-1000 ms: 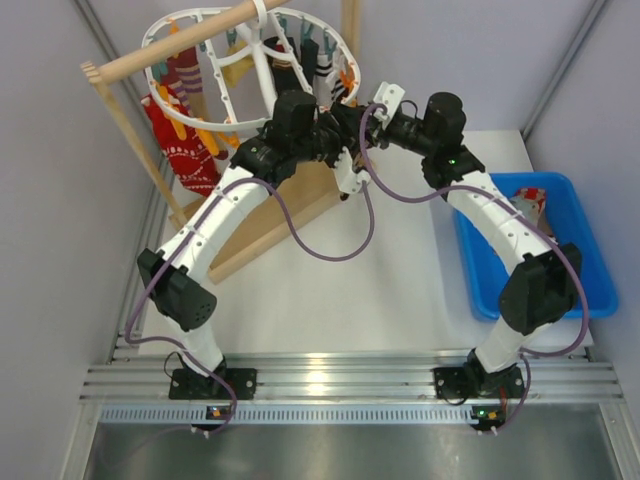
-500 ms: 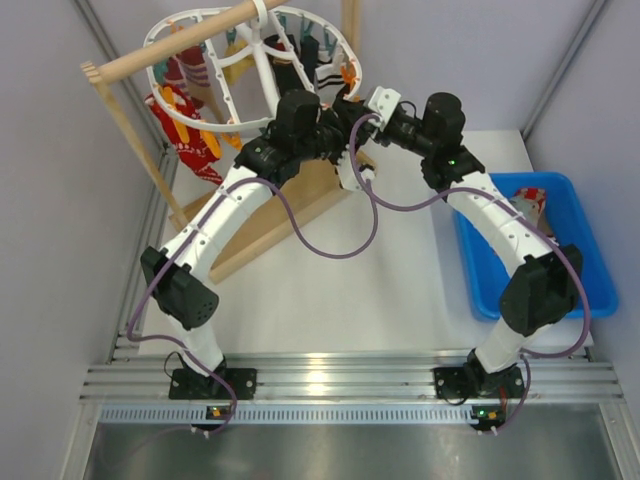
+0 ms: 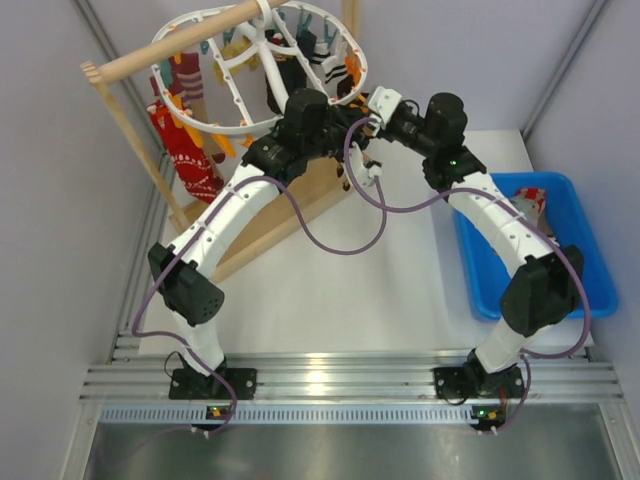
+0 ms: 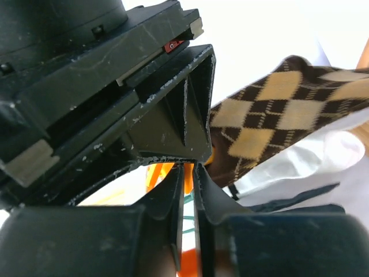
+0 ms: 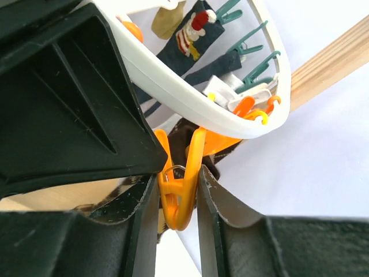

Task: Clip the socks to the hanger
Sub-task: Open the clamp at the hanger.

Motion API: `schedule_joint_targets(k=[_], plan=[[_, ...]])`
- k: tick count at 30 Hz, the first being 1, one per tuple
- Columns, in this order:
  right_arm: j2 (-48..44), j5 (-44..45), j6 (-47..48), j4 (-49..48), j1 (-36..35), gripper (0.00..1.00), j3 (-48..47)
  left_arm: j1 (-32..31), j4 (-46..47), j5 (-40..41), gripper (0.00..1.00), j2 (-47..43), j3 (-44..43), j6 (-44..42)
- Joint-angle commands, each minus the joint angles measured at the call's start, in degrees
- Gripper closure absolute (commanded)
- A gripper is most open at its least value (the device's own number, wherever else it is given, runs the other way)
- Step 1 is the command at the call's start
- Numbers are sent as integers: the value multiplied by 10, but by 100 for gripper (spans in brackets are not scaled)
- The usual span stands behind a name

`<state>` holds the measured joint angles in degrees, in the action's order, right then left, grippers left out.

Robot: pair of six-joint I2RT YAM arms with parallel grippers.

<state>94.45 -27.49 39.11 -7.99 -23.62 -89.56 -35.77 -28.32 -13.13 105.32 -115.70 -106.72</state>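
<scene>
The white oval hanger (image 3: 232, 124) hangs from a wooden rod with several socks clipped on it. Its rim also shows in the right wrist view (image 5: 190, 107). Both grippers meet under its right rim. My right gripper (image 3: 374, 106) (image 5: 177, 180) is shut on an orange clip (image 5: 180, 193), one finger on each side. Brown sock fabric shows between the clip's arms. My left gripper (image 3: 338, 128) (image 4: 189, 168) is nearly shut and holds the brown argyle sock (image 4: 271, 112) up against that clip. The grip point itself is hidden. The sock's tail dangles below (image 3: 366, 172).
The wooden rod (image 3: 170, 50) and slanted wooden base (image 3: 285, 215) stand at the back left. A blue bin (image 3: 478, 262) at the right holds more socks (image 3: 528, 205). A red patterned sock (image 3: 192, 155) hangs at the hanger's left. Teal clips (image 5: 253, 57) dangle from the ring.
Both grippers have stayed at the hanger's right rim with the argyle sock. The ring has tilted and shifted a little to the right.
</scene>
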Motion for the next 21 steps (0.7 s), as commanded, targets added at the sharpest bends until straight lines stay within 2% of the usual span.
schedule_joint_targets(k=[1, 4, 6, 7, 9, 11, 16, 21], plan=[[-33, -88, -11, 32, -25, 100, 15, 16, 88, 65, 92, 16, -16, -5], [-34, -89, -11, 29, -25, 100, 18, 16, 94, 60, 100, 11, -9, -2], [-34, -88, -12, 25, -25, 100, 21, 16, 111, 55, 100, 8, 1, 1], [-33, -86, -13, 25, -25, 100, 21, 16, 117, 44, 92, 0, 13, 4], [-31, -87, -10, 26, -24, 100, 23, 16, 138, 32, 69, -10, 28, 13], [-32, -89, -10, 25, -24, 100, 25, 12, 143, 33, 57, -17, 38, 9], [-31, -89, -18, 22, -24, 100, 27, 8, 143, 41, 52, -25, 38, 0], [-25, -97, -54, 8, -15, 100, 25, 4, 143, 13, 50, -49, 67, -12]])
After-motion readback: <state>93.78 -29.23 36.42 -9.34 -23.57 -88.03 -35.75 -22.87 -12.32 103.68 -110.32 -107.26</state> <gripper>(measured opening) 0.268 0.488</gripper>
